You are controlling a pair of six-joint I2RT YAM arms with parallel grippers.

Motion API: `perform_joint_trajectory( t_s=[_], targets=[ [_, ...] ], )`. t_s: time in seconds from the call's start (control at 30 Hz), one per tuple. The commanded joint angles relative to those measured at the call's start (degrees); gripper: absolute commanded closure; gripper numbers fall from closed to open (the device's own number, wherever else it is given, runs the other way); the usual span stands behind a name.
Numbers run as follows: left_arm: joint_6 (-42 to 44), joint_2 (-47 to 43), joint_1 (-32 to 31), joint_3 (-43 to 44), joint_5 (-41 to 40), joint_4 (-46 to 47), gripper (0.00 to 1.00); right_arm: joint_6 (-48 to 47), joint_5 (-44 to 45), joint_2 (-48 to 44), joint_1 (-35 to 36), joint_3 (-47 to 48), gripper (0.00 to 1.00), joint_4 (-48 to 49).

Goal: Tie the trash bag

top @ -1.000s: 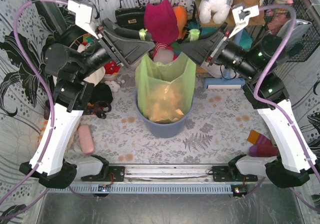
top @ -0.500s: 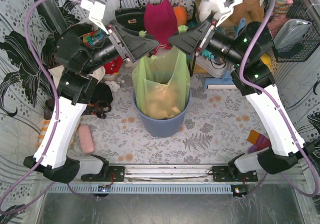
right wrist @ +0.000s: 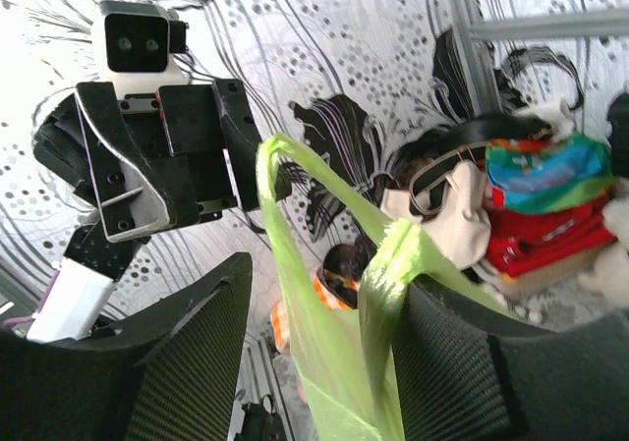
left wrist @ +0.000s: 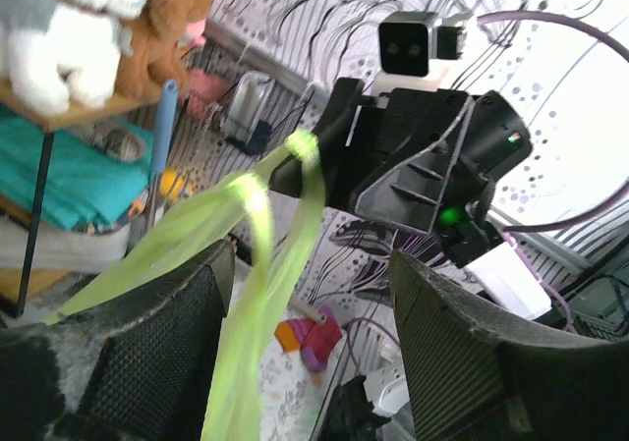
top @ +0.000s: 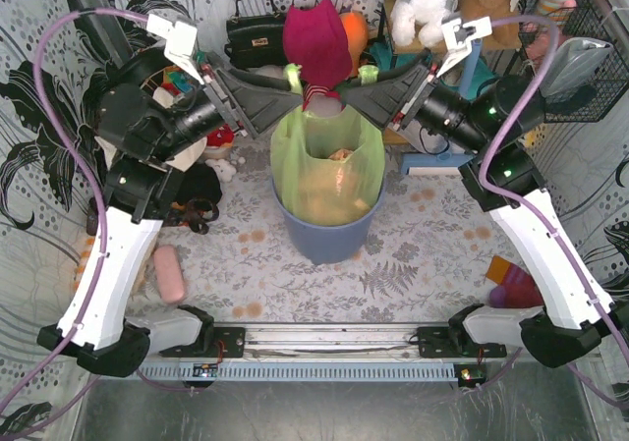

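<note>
Patterned tabletop point(top: 423, 254) holds a blue bin point(top: 324, 243) lined with the trash bag point(top: 324, 171). Its two handles point(right wrist: 393, 249) rise stretched, one looped over a finger of the left gripper point(top: 293, 82), the other over a finger of the right gripper point(top: 356, 82); both pairs of jaws stand apart.

Top view looks fine to me: bright, even light from overhead, barely any hard shadows on the table point(top: 423, 254), and the trash bag point(top: 324, 171) is lit right through. The left wrist cam is rougher. The wall point(left wrist: 580, 78) upper right is blown out white, and my own fingers point(left wrist: 147, 362) along the bottom are mushy. Right wrist is the same, with the bag strap point(right wrist: 393, 254) glaring mid-frame.
</note>
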Motion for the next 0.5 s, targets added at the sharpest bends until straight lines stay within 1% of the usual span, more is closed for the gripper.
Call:
perform_joint_trajectory(
  t_s=[0.0, 0.1, 0.2, 0.37, 0.47],
  targets=[
    [-1.86, -0.32, 1.01, -5.51, -0.16, 5.73, 0.28, 1.48, 3.46, -2.15, 0.12, -6.63, 0.45, 5.26],
    [-4.11, 0.64, 1.35, -6.18, 1.43, 8.95, 0.28, 1.16, 3.67, -1.97, 0.11, -6.62, 0.45, 5.03],
    [-6.36, 2.79, 1.64, -3.41, 3.58, 11.42, 0.28, 0.23, 3.21, -0.58, 0.16, -2.78, 0.45, 3.98],
    [-7.93, 7.62, 2.32, 7.48, 6.29, 11.41, 0.28, -1.32, 1.37, 3.81, 0.11, 9.42, 0.46, 0.99],
    [-7.71, 8.83, 2.77, 12.94, 6.59, 10.24, 0.28, -1.06, -0.11, 5.85, 0.11, 14.7, 0.46, 0.53]
  ],
)
